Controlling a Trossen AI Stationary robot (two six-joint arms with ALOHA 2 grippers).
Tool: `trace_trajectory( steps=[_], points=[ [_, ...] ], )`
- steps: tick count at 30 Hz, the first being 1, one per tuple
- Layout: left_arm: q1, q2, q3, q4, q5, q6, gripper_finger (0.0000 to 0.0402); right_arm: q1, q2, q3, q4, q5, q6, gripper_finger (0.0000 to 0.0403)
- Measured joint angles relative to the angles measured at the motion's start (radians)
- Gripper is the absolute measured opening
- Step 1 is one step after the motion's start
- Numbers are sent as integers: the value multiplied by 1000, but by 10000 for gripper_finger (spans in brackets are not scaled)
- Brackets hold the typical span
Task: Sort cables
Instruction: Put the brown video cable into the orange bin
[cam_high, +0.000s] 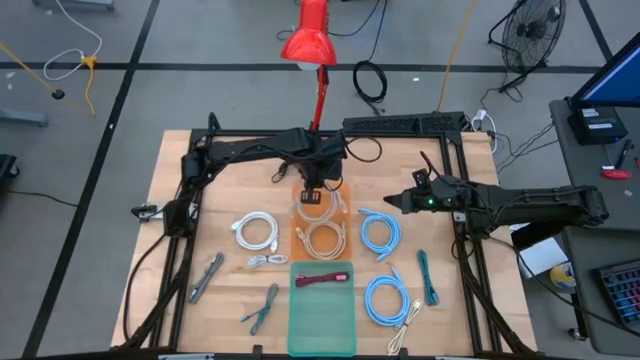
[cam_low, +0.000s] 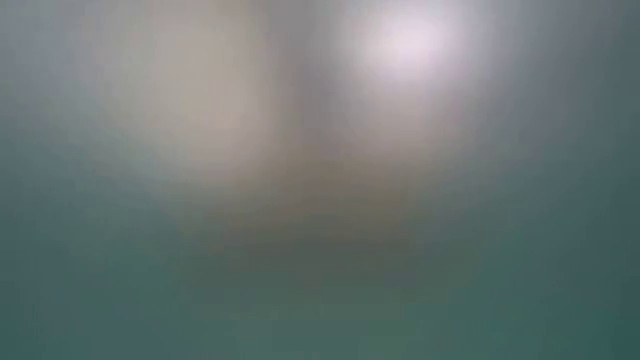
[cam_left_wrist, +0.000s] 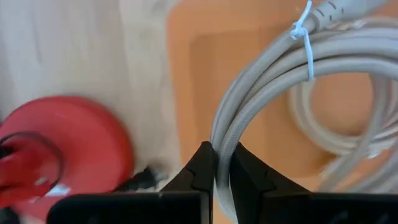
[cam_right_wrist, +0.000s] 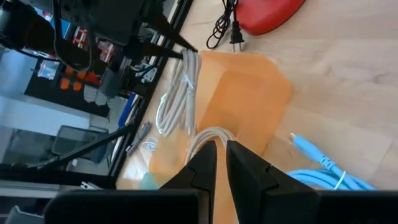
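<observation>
My left gripper (cam_high: 314, 192) is over the far end of the orange tray (cam_high: 300, 240), shut on a beige cable coil (cam_left_wrist: 273, 74) tied with a light-blue zip tie (cam_left_wrist: 305, 31). A second beige coil (cam_high: 325, 238) lies in that tray. A white coil (cam_high: 257, 232), two light-blue coils (cam_high: 378, 232) (cam_high: 385, 300), a green bundle (cam_high: 428, 277) and grey bundles (cam_high: 205, 277) (cam_high: 262, 308) lie on the table. My right gripper (cam_high: 396, 203) hovers shut to the right of the tray, touching nothing. The low view shows only blur. My left gripper pinches the beige coil's bundled strands (cam_left_wrist: 222, 163) between its two fingers, at the rim of the loop. The fingers (cam_right_wrist: 177, 46) come from above, lying across the strands. The coil (cam_right_wrist: 183, 87) hangs below them over the orange tray; whether its lower end rests there, I cannot tell.
A red lamp's base (cam_left_wrist: 68, 149) and black plug (cam_right_wrist: 233, 37) stand just beyond the orange tray's far end. A green tray (cam_high: 322, 320) with a red cable (cam_high: 325, 279) sits at the near edge. A small white bundle (cam_high: 268, 261) and a pale bundle (cam_high: 405, 330) lie nearby.
</observation>
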Motion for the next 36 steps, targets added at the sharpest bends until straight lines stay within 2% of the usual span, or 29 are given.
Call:
trace_trajectory(
  steps=[7, 13, 25, 36],
  points=[
    [-29, 0, 0, -8, 56, -21, 25, -12, 0, 0, -3, 46, -1, 29],
    [-16, 16, 0, 0, 19, -29, 25, -12, 0, 0, -3, 49, 2, 29],
    [47, 128, 0, -3, 29, -11, 25, -12, 0, 0, -3, 44, 6, 29],
    [48, 135, 0, 2, -32, 2, 24, -9, 0, 0, -3, 42, 6, 29]
  ],
)
